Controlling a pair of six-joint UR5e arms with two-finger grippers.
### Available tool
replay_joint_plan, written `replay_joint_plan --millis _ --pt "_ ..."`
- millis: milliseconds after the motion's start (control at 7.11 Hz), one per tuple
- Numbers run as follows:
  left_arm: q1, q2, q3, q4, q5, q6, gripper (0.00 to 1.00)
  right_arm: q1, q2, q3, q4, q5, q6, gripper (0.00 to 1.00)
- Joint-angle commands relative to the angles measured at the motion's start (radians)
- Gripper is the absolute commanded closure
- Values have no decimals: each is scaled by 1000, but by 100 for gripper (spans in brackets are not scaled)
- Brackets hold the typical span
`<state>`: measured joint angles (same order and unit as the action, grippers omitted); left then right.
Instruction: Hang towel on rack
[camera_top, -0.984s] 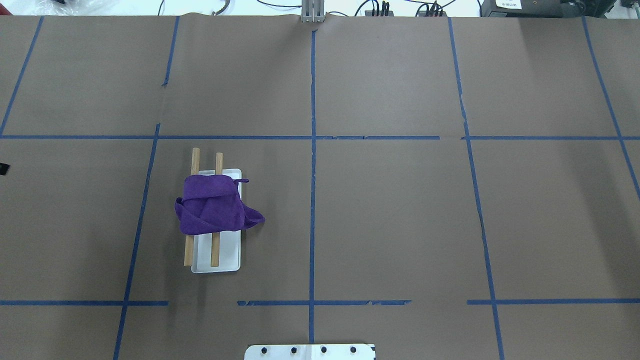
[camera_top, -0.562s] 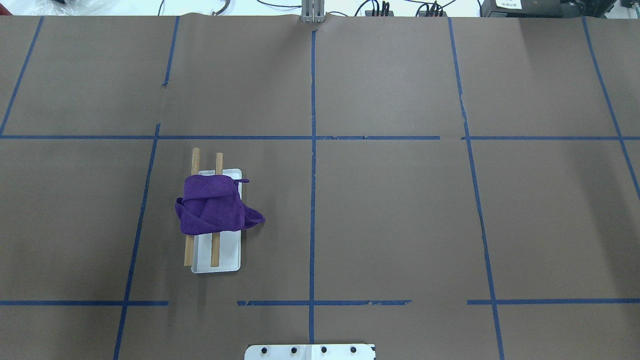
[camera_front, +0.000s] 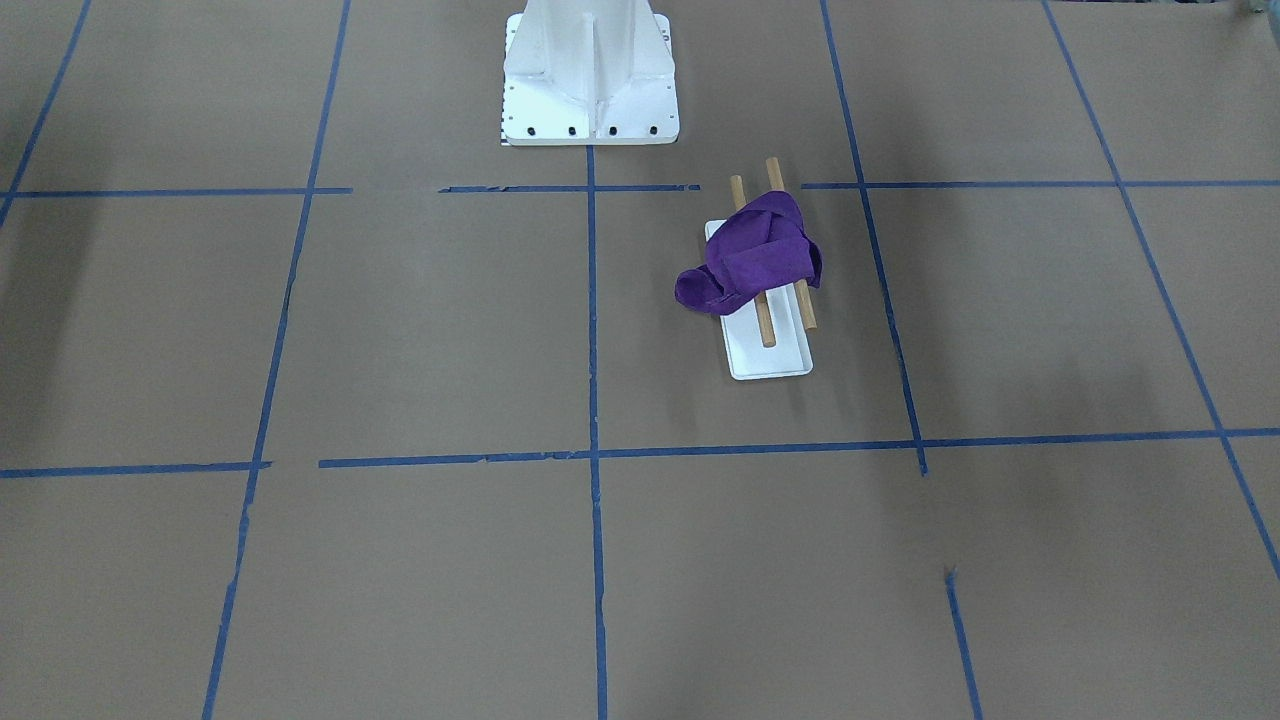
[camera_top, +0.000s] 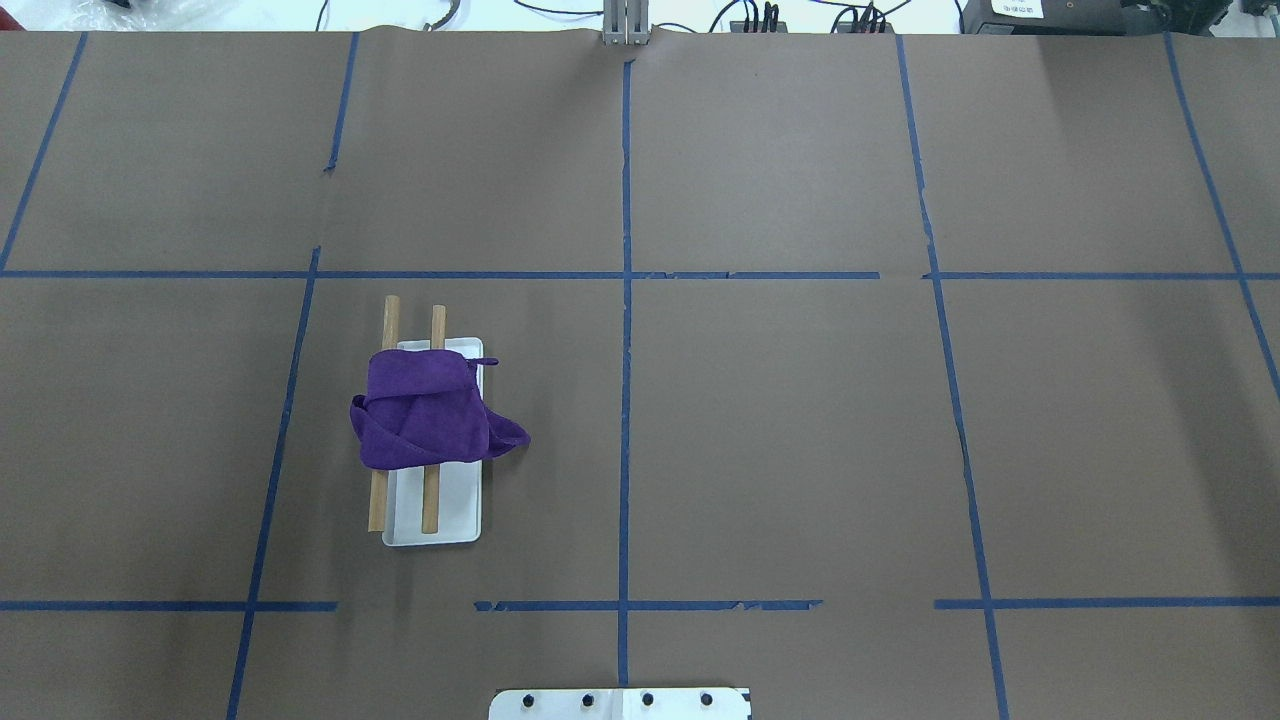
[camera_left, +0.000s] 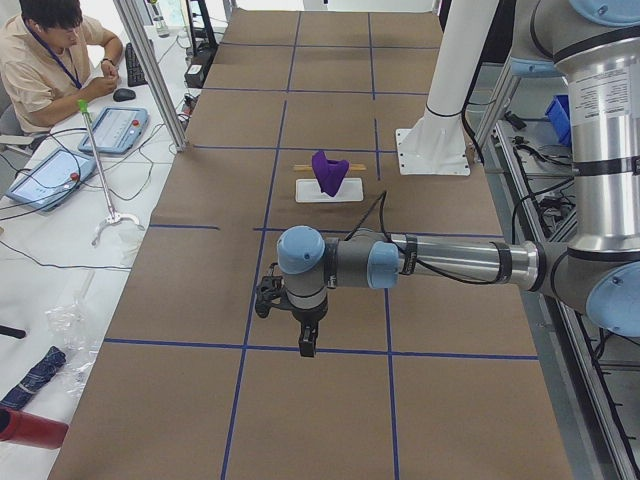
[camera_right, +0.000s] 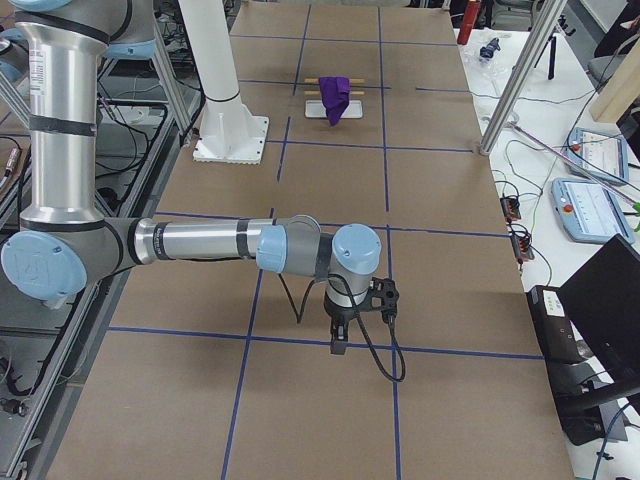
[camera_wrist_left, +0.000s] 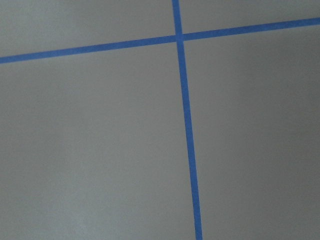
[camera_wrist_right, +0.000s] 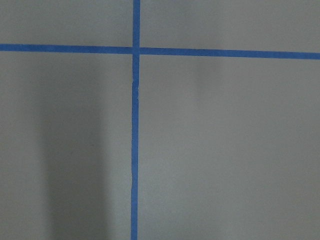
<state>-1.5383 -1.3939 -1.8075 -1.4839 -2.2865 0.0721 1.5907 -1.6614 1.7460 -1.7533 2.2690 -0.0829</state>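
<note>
Looking down on the purple towel (camera_top: 425, 422), bunched in a crumpled heap across both wooden rods of the rack (camera_top: 431, 505), above the white base (camera_top: 458, 515), on the robot's left half of the table (camera_top: 800, 420). Draped, yes, but hardly hung neatly: lumped up, one lobe spilling off toward the table's middle, a small loop poking out at the far corner. Well apart from all that, the left gripper (camera_left: 308, 346), caught only from the side, hovering over bare paper and blue tape (camera_wrist_left: 185, 125); same story for the right gripper (camera_right: 337, 344). Cannot tell open from shut on either; no cloth near them. Judging the towel light, soft and floppy, sure to sag and slide rather than keep shape. Best to pinch a free edge or that spilling lobe, not the thick folded middle, then lift clear of the rods before spreading. Worth watching for a snag tugging the light rack along.
</note>
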Motion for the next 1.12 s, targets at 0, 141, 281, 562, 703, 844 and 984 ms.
replay_joint_plan --millis 0,141,281,562,703,844,984 --pt "-31 -16 7 21 1 37 0 0 0 3 0 1 0 0" --pt "-33 -17 4 10 -1 35 0 0 -1 4 0 1 0 0" --pt "-33 -17 -9 7 -1 38 0 0 -3 6 2 3 0 0" --pt "-33 -19 -21 2 4 37 0 0 0 6 2 1 0 0" --pt "-33 -20 -24 2 1 38 0 0 0 7 2 3 0 0" --pt "-33 -27 -23 -2 1 38 0 -2 3 4 2 3 0 0" --pt "-31 -36 -6 -10 7 37 0 -2 3 4 2 3 0 0"
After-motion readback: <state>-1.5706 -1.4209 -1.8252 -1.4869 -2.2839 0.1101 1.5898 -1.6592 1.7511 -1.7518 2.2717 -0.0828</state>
